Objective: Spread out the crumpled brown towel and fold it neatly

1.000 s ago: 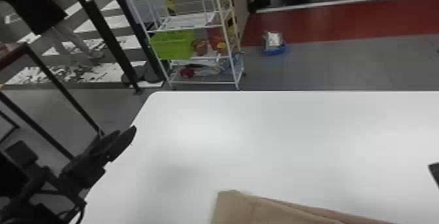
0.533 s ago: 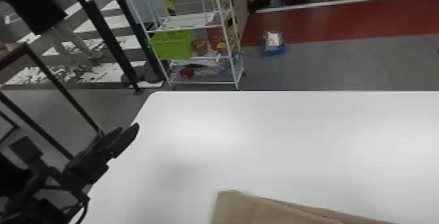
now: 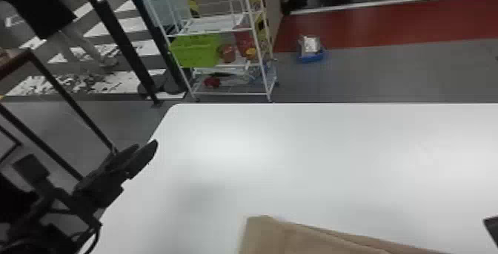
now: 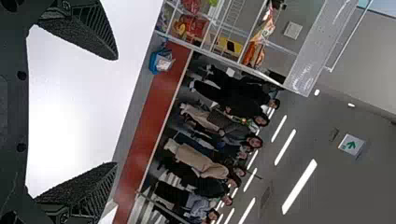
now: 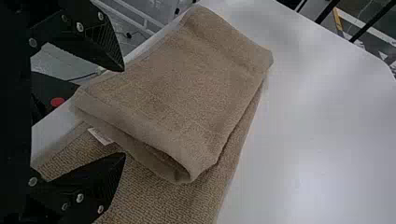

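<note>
The brown towel (image 3: 315,240) lay folded on the near part of the white table (image 3: 333,160), its near part cut off in the head view; the right wrist view gave more of it, a smooth-faced upper fold resting on a coarser lower layer, the fold's rounded end gaping a little; the lower layer ran out of view, and what lay inside the gap was too dark to make out. A white label (image 5: 99,136), partly covered, poked out between the layers; the right gripper (image 3: 492,229) was mostly cut off at the head view's right edge, yet its wrist view showed the fingers spread wide at the towel; whether either touched the cloth, I could not tell. The left gripper (image 3: 147,146) hung by the table's left edge, well apart from the towel, its fingers spread too. Beyond the far edge, to the left, a white rack (image 3: 233,94) held a green bin (image 3: 194,51); a blue tray (image 3: 312,57) sat on the floor further right. Counted up: one towel, one label, two grippers, two fingers apiece; one table, one rack, one bin, one tray.
</note>
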